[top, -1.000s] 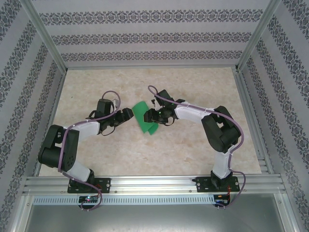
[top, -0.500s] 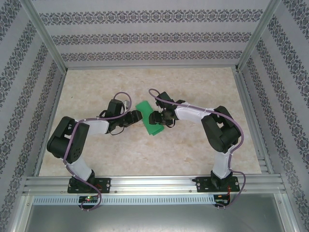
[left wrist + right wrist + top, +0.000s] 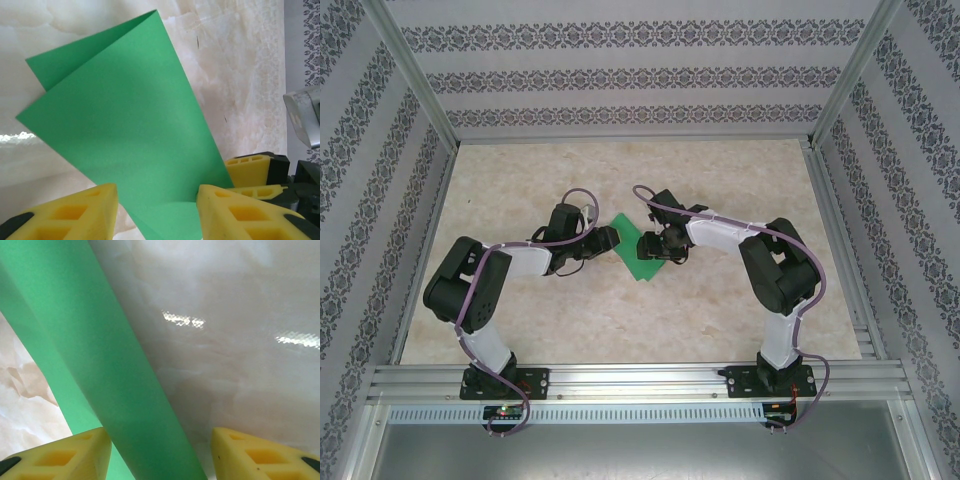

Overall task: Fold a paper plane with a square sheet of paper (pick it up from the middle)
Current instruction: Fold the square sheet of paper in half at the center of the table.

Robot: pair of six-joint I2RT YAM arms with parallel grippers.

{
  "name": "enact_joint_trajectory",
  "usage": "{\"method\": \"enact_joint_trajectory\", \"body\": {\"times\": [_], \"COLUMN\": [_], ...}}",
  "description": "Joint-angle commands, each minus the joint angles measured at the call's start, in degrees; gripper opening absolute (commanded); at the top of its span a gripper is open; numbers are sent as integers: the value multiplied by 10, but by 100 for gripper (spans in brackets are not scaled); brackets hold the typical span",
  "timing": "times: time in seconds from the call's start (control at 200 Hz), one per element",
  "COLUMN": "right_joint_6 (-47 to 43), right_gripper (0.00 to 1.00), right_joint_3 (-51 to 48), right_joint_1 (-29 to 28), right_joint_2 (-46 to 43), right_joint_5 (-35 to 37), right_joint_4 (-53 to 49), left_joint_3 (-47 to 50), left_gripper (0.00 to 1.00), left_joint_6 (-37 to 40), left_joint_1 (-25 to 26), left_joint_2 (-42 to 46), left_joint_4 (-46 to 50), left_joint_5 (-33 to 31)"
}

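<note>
Folded green paper [image 3: 633, 252] lies at the centre of the table [image 3: 720, 320], its long axis running 11 to 5 o'clock. The left gripper [image 3: 608, 240] meets it from 9 o'clock and the right gripper [image 3: 647, 246] from 3. Both are equally near, with jaws apart astride its edges.

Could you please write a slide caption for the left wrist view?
Folded green paper on the marbled table, its near end between the left pincer's yellow fingers.

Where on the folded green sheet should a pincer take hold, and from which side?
Grip the green sheet by the narrow end lying between the fingers of the left pincer, coming in low from that pincer's side. The paper is thin and folded, its layers offset at the far corner; here they look flush, so one pinch likely holds both.
</note>
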State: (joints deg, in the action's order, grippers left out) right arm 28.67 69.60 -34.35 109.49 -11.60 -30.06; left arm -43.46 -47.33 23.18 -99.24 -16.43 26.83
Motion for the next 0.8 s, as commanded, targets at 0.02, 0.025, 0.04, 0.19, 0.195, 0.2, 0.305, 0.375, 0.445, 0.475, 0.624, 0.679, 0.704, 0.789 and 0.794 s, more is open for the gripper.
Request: {"method": "enact_joint_trajectory", "body": {"times": [0.02, 0.025, 0.04, 0.19, 0.195, 0.2, 0.305, 0.375, 0.445, 0.475, 0.624, 0.679, 0.704, 0.789, 0.794], "right_joint_6": [13, 13, 16, 42, 43, 44, 51, 48, 45, 42, 28, 17, 11, -22, -23], "right_gripper": [56, 56, 56, 59, 59, 59, 60, 60, 60, 60, 60, 61, 61, 63, 63], "right_joint_3": [17, 17, 18, 28, 28, 28, 34, 37, 36, 37, 40, 45, 48, 63, 65], "right_joint_1": [3, 3, 3, 2, 2, 2, 2, 2, 2, 3, 3, 4, 5, 9, 10], "right_joint_2": [21, 21, 22, 32, 32, 32, 36, 38, 39, 40, 35, 30, 27, 16, 15], "right_joint_5": [9, 9, 9, 12, 13, 13, 13, 13, 14, 10, -10, -17, -24, -54, -55], "right_joint_4": [-8, -8, -8, -3, -3, -3, -2, -6, -10, -12, -13, -15, -17, -20, -20], "left_joint_3": [-15, -16, -16, -30, -31, -32, -45, -60, -69, -72, -86, -88, -91, -96, -97], "left_gripper": [45, 45, 45, 42, 42, 42, 37, 34, 31, 30, 20, 18, 18, 15, 15], "left_joint_6": [-7, -7, -8, -4, -4, -3, -3, -1, -2, -1, 3, 9, 13, 26, 27], "left_joint_1": [14, 14, 14, 18, 18, 18, 23, 22, 24, 23, 24, 24, 23, 23, 23], "left_joint_2": [-13, -13, -14, -31, -32, -33, -53, -68, -80, -84, -102, -105, -106, -109, -109], "left_joint_4": [-37, -37, -37, -37, -38, -38, -44, -36, -35, -32, 0, 17, 28, 57, 59], "left_joint_5": [-15, -15, -15, -11, -11, -11, 2, 9, 10, 10, 3, -3, -7, -12, -13]}}
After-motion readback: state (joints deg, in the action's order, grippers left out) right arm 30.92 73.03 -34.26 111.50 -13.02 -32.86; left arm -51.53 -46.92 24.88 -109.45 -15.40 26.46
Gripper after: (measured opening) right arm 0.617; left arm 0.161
